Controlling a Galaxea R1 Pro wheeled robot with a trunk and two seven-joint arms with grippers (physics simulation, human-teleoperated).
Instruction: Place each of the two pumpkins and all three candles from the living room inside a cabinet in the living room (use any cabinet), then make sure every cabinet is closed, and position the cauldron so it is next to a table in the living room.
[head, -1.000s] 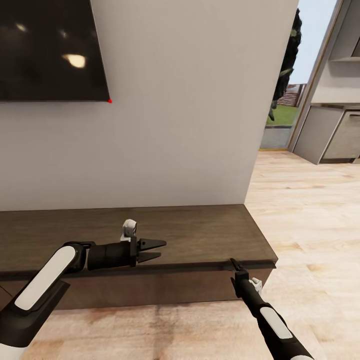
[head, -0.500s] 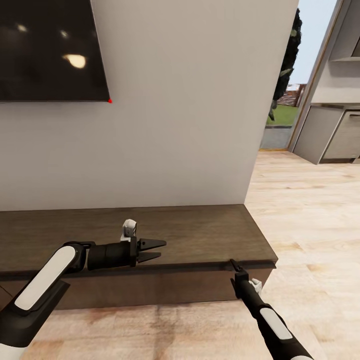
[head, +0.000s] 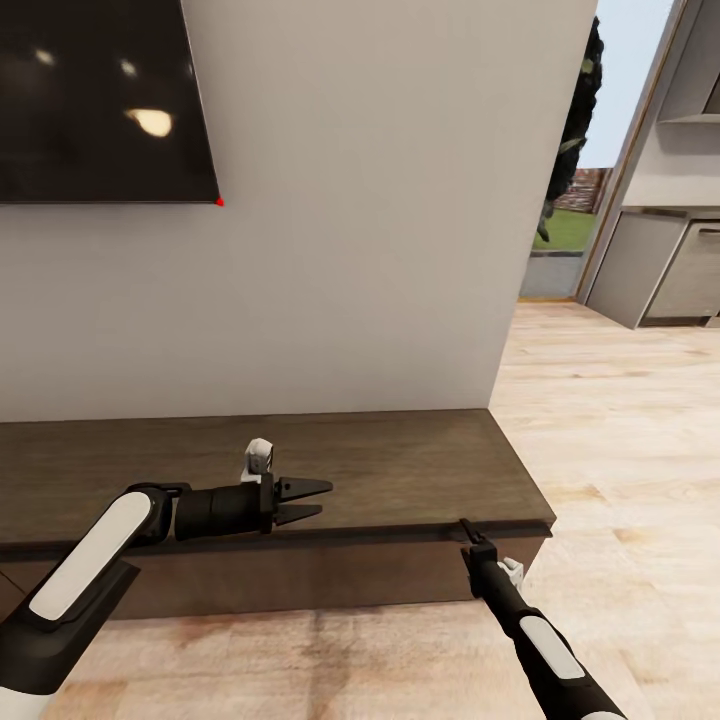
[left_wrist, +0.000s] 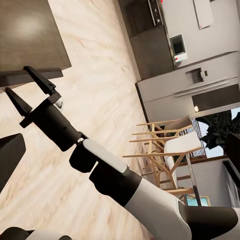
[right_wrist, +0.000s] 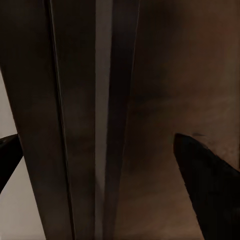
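The long dark brown cabinet (head: 400, 470) runs low along the white wall (head: 380, 200), its flat top bare of any load in the head view; the black TV screen (head: 100, 100) hangs above its left part, a small red dot at the screen's lower corner; the left gripper (head: 312, 501) hovers over the front half of the cabinet top, its arm lying level and its two fingers spread apart, holding nothing; the right gripper (head: 466, 527) sits at the cabinet's front edge near the right end, its tip at the seam under the top board; seen from the left wrist, this right gripper (left_wrist: 25, 85) has its two dark fingers wide apart, one against the edge of the cabinet top and the other lower, in front of the cabinet's face (whether either truly touches the wood cannot be told); the right wrist view looks straight at the dark boards of the cabinet (right_wrist: 150, 100), with a pale gap between two of them and a black fingertip (right_wrist: 210, 185) at each side; pale wooden floor (head: 620, 430) stretches to the right toward a grey kitchen counter (head: 660, 270) and a glass door with greenery behind it.
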